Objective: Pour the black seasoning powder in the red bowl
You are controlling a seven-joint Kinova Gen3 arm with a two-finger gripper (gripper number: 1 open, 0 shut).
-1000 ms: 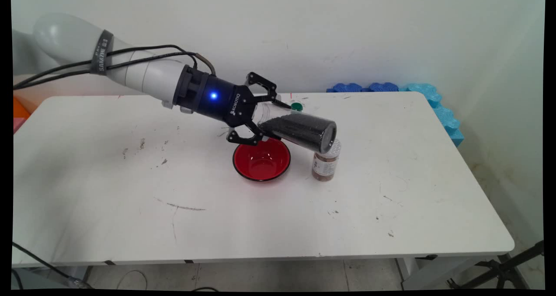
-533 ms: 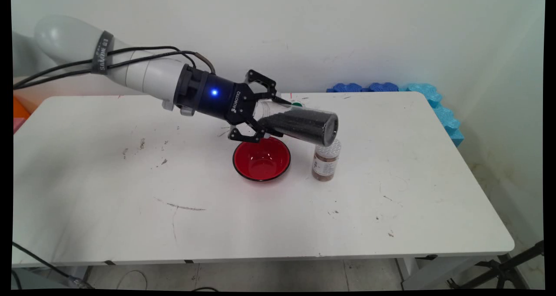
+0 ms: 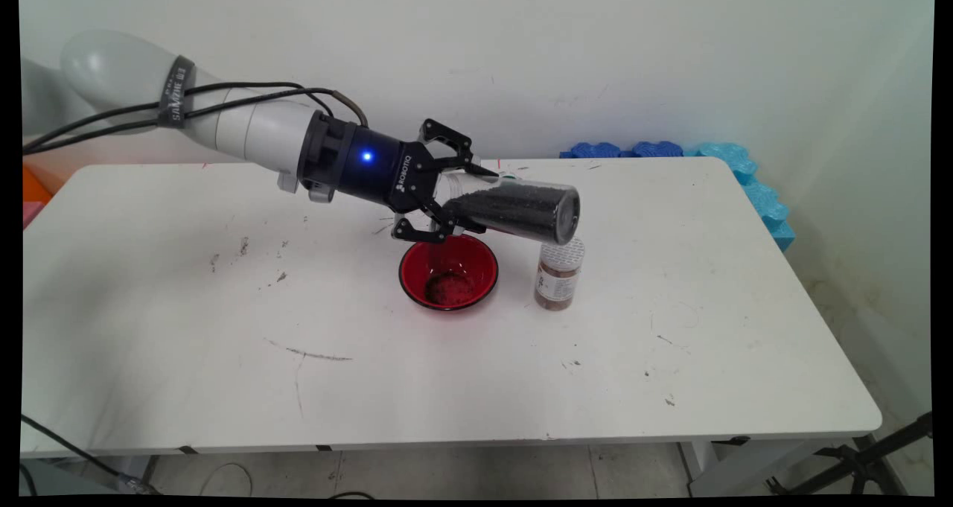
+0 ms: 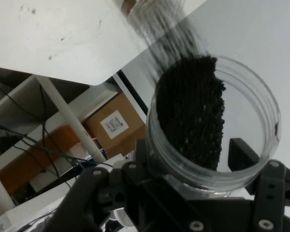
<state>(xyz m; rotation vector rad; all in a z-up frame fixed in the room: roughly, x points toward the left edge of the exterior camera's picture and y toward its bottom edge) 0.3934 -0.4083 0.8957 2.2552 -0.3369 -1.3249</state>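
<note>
My gripper (image 3: 467,200) is shut on a clear jar (image 3: 521,211) of black grains. It grips the jar near the mouth and holds it almost level, its closed base pointing right. The jar hangs just above a red bowl (image 3: 417,261), where a small heap of dark grains (image 3: 449,289) lies. In the hand view the jar's open mouth (image 4: 212,121) faces the camera between the fingers (image 4: 241,154), and blurred grains (image 4: 171,36) streak past it. A small spice jar (image 3: 558,275) with a white shaker lid stands just right of the bowl, under the held jar's base.
Blue foam pieces (image 3: 715,164) lie along the table's far right corner by the wall. The white table (image 3: 670,343) carries scuffs and a few stray specks. Under the table's edge the hand view shows a cardboard box (image 4: 118,123) and cables.
The held jar's base has risen slightly. Dark grains now lie in the red bowl, which looked empty before.
</note>
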